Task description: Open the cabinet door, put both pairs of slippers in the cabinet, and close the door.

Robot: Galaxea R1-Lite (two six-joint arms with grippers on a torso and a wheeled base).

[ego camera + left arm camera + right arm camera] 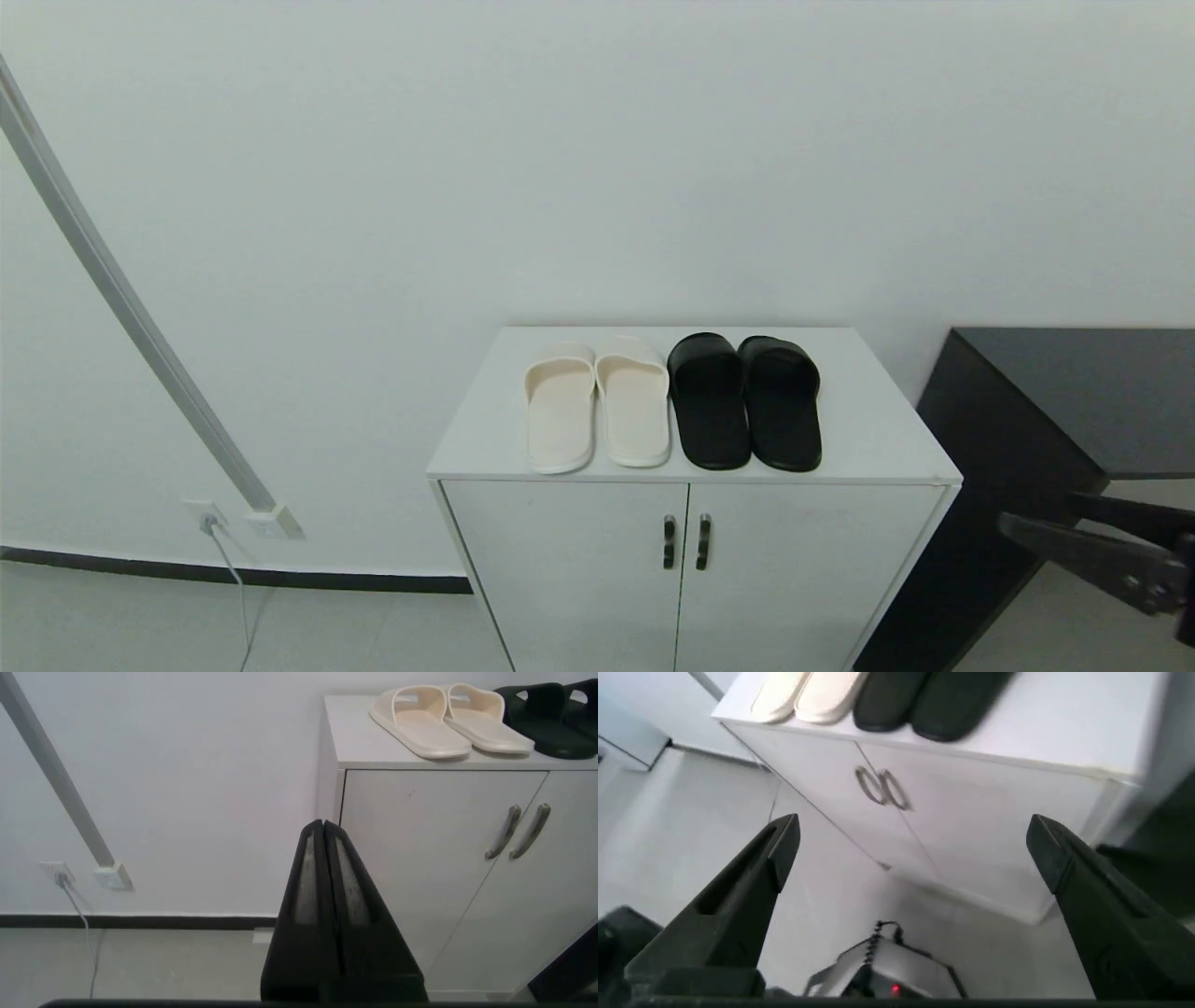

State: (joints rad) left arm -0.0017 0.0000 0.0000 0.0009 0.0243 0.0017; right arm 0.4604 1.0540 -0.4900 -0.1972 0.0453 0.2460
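Observation:
A white two-door cabinet (579, 569) stands against the wall with both doors closed and two dark handles (685, 541) at the middle seam. On its top lie a cream pair of slippers (597, 406) on the left and a black pair (747, 401) on the right, side by side. My right gripper (1036, 509) hangs open to the right of the cabinet, at door height; in the right wrist view it (915, 831) frames the handles (882, 789) from a distance. My left gripper (324, 831) is shut on nothing, left of the cabinet (420, 859) and apart from it.
A black table (1074, 401) stands close against the cabinet's right side. On the wall at the left run a slanted grey conduit (121, 299) and a socket with a hanging cable (207, 516). Open floor lies in front of the cabinet.

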